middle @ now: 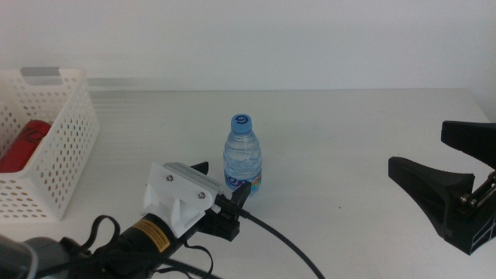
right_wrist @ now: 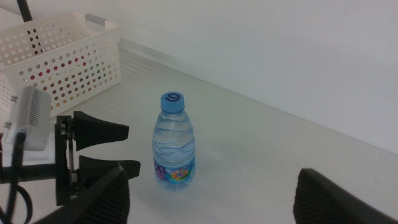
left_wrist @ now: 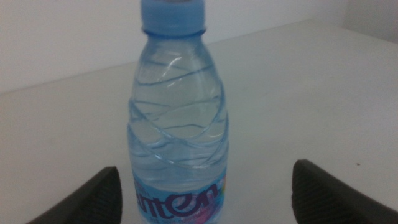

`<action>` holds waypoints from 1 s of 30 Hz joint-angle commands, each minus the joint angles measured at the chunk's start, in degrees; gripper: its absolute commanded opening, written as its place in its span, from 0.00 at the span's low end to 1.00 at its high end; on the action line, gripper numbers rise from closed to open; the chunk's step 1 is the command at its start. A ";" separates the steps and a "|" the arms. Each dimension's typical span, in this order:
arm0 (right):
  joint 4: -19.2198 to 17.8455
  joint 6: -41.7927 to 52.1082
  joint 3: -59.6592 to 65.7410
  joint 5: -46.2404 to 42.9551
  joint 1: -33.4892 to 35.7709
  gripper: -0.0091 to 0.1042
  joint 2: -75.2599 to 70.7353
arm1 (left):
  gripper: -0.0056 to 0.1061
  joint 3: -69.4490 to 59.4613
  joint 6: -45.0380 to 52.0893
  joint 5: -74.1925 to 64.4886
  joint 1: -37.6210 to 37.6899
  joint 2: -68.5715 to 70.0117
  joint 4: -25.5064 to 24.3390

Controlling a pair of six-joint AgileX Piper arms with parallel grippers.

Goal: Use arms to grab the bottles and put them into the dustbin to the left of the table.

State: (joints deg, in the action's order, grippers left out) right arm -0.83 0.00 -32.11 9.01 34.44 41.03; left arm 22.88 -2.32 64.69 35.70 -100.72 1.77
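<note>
Bottles are split between two places: at the far left of the table [middle: 349, 132] stands the white perforated dustbin [middle: 66, 147], and a red can [middle: 23, 145] lies inside it, seen over the rim. Nothing more of the dustbin's contents can be made out. Toward the middle of the tabletop the small clear water bottle [middle: 243, 164] with a blue cap stands upright. The left gripper [middle: 225, 190], on the arm with the white housing and yellow label, sits low just beside the bottle; its dark jaws are spread apart, both still short of the bottle's lower part, and in the left wrist view the bottle [left_wrist: 178, 118] stands between them with a gap on both sides, not touched. Well apart at the right edge, the right gripper [middle: 434, 155] waits above the table with its jaws spread wide, holding nothing.
</note>
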 commanded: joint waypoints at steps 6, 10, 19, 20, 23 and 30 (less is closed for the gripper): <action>-0.34 0.50 -1.58 -4.46 0.21 0.73 -0.32 | 0.86 5.18 -1.33 10.55 0.06 -1.24 2.08; -0.34 0.50 -1.58 -4.46 0.21 0.73 -0.32 | 0.86 8.16 -1.53 9.18 0.06 -3.06 3.18; -0.57 0.50 -1.58 -4.46 0.21 0.73 -0.32 | 0.86 14.27 -3.96 6.75 -2.01 -7.49 1.45; -0.57 0.50 -1.58 -4.46 0.21 0.73 -0.32 | 0.86 14.94 -4.37 5.72 -2.64 -7.78 0.28; -0.57 0.50 -1.58 -4.46 0.21 0.73 -0.32 | 0.86 17.05 -4.42 3.67 -4.22 -8.74 -2.31; -0.57 0.50 -1.58 -4.46 0.21 0.73 -0.32 | 0.86 22.37 -4.51 -0.17 -5.28 -11.69 -3.61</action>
State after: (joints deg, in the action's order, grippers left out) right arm -0.83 0.00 -32.11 9.01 34.44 41.03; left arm 43.19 -6.17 61.47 30.57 -114.18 -2.05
